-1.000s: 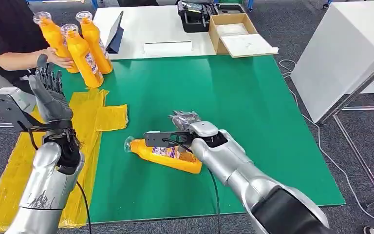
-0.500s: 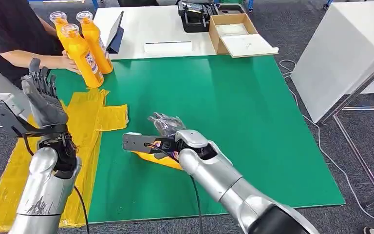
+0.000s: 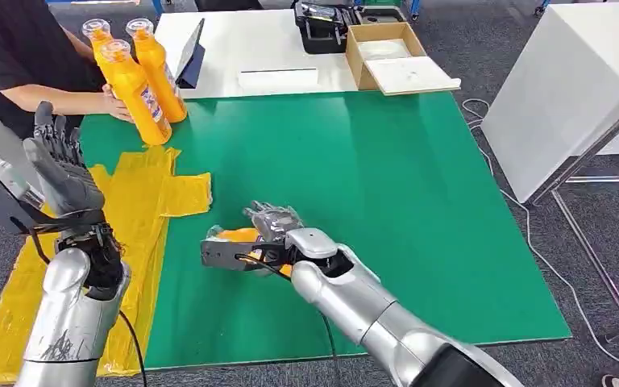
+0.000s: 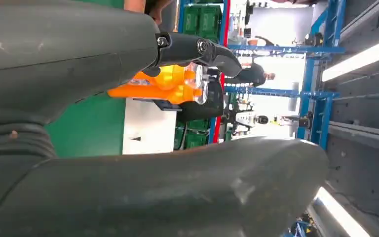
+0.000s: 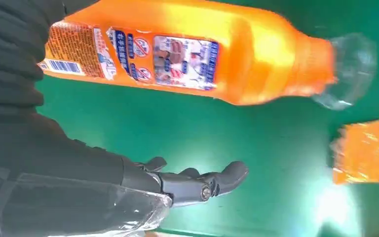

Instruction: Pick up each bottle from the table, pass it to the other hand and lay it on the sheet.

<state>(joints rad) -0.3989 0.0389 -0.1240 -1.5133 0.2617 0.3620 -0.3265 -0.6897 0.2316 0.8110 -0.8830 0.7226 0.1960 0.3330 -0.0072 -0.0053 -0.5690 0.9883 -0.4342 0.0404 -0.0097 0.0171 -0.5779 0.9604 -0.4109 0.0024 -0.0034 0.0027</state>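
Note:
An orange bottle [image 3: 238, 235] with a clear cap lies on its side on the green mat [image 3: 387, 185], cap toward the yellow sheet [image 3: 149, 193]. My right hand [image 3: 272, 224] hovers over its body with fingers spread. In the right wrist view the bottle [image 5: 192, 49] lies apart from the dark fingers [image 5: 202, 183], with bare mat between them. My left hand [image 3: 60, 165] is raised over the sheet's left side, palm open, holding nothing. Three more orange bottles [image 3: 133, 81] stand at the mat's far left corner and appear as the bottles [image 4: 163, 84] in the left wrist view.
A person in black at the far left has a hand [image 3: 117, 103] on the standing bottles. Behind the mat a white table carries a cardboard box [image 3: 387, 52], a black case [image 3: 322, 28] and a dark tablet [image 3: 192, 56]. Another white table [image 3: 564, 89] stands to the right.
My right hand has swung left along the lying bottle toward its neck. My left hand has drifted left and slightly down. The person has shifted a standing bottle behind the others.

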